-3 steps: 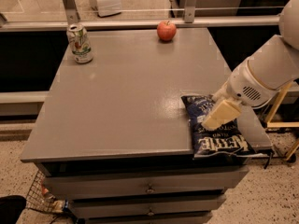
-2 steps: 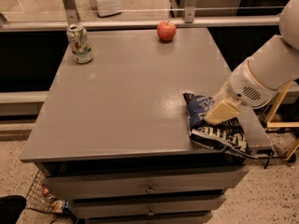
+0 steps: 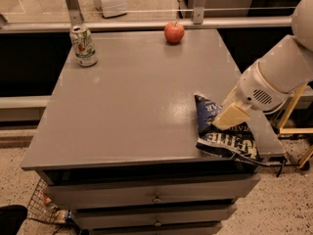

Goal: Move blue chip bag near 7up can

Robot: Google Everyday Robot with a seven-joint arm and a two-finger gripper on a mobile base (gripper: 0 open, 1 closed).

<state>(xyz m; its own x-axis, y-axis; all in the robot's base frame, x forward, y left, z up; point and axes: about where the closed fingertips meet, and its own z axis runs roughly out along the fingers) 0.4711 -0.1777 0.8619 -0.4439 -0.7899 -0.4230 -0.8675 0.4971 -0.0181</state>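
The blue chip bag (image 3: 209, 111) lies at the table's front right corner, dark navy with white lettering, its front end hanging over the table edge. My gripper (image 3: 229, 117), with cream fingers below a white wrist, comes in from the right and is shut on the middle of the bag. The 7up can (image 3: 84, 45), white and green with a silver top, stands upright at the table's far left corner, far from the bag.
A red apple (image 3: 174, 32) sits at the far edge of the grey table (image 3: 127, 102). A rail with metal posts (image 3: 198, 4) runs behind the table. Drawers (image 3: 156, 197) are below, a wire basket (image 3: 46, 207) on the floor at left, a wooden frame (image 3: 293, 111) at right.
The bag lay flat a second ago; now its far part has bunched up with the gripper on it. Can and apple have not moved.
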